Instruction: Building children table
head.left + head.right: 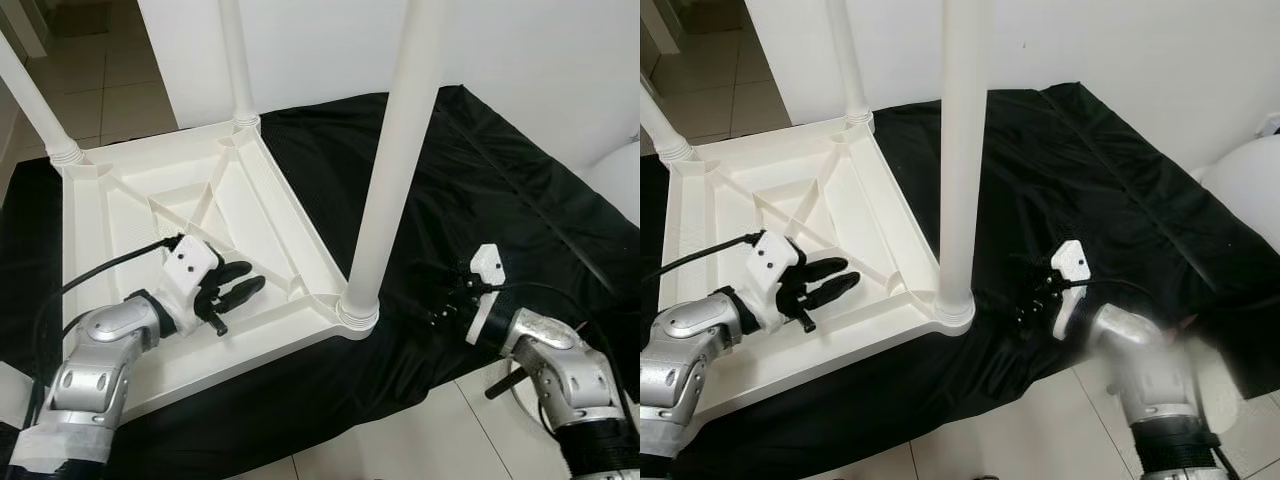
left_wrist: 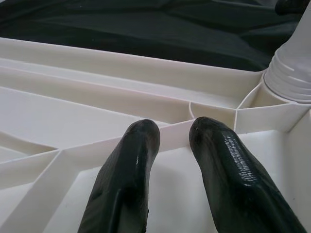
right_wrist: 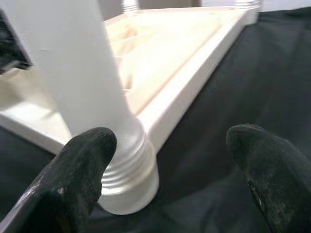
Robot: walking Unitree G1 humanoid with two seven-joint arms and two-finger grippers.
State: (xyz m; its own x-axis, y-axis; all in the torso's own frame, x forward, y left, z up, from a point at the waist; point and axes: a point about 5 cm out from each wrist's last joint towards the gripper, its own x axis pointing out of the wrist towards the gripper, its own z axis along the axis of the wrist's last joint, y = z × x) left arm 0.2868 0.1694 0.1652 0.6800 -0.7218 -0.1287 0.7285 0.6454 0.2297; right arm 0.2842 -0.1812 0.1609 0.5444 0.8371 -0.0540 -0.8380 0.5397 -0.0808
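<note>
No text, label, brand mark, number or sign can be read in any of the views; nothing legible is carried by the white plastic tabletop [image 1: 250, 200], its white legs, the black cloth [image 1: 480, 180] or the robot's arms.

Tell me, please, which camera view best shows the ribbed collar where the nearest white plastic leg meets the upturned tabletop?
The right wrist view: the ribbed collar sits close between the open right gripper fingers. The left wrist view catches its edge; the eye views show it small at the white tabletop corner.
</note>
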